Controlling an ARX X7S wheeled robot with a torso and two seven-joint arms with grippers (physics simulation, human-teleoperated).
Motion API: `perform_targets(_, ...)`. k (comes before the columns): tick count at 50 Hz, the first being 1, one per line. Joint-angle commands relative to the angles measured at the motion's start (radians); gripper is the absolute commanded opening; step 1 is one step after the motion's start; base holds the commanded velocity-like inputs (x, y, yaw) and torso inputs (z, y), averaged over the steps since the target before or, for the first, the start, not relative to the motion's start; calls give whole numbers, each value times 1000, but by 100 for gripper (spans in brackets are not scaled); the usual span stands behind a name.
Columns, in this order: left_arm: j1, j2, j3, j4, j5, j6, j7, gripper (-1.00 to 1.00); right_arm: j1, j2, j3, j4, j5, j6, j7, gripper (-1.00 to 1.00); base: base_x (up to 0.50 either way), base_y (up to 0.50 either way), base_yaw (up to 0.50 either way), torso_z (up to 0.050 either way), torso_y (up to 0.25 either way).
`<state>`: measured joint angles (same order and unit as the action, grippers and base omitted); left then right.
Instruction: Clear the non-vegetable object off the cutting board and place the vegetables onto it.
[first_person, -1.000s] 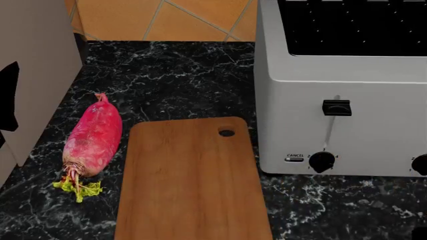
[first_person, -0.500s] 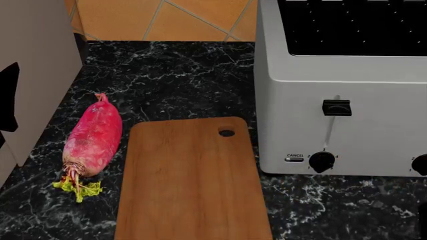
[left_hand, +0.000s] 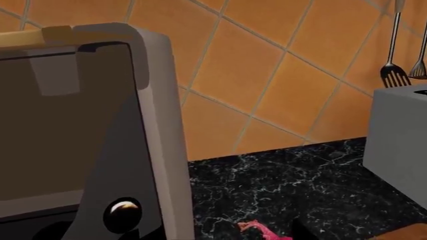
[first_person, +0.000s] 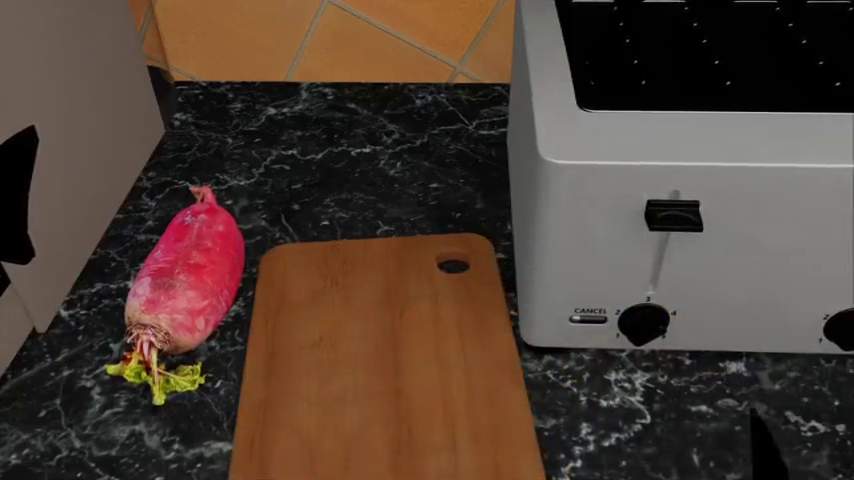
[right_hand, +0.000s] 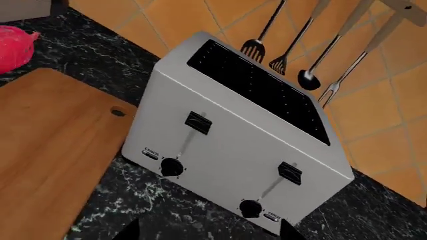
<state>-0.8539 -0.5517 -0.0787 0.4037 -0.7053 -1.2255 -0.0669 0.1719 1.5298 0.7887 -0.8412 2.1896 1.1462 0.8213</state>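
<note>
Just left of the cutting board (first_person: 384, 360) the radish (first_person: 187, 280) lies on the black counter (first_person: 347, 150), not on the wood yet, and the board's bare, with no cupcake or cucumber visible anywhere. Both grippers show a little (just dark fingertips, set apart, at the wrist views' bottom edges), so their jaws look open. My worry: the toaster (first_person: 681, 180) crowds the board's right edge and a grey appliance (left_hand: 87, 130) stands left of the radish, so a reach could clip either one or roll the radish away.
</note>
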Motion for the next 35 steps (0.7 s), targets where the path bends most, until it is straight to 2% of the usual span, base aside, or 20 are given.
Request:
perform_targets(1,-35,36,0,-44,-55,17,-53,100,-21,41,-16,-48,-18,49,-135,100,0,0,-15,0,0)
perform_targets(23,-37,33,17,-45,-54,25,-60,100,-54,41,-67,-97,-247,170,-483,100,18,0,-11,1,0)
perform_targets(35,-29,27,15,-39,-58,29,-64,100,-34,41,-57,-129,-237,176,-612,100,17,0,-13,1,0)
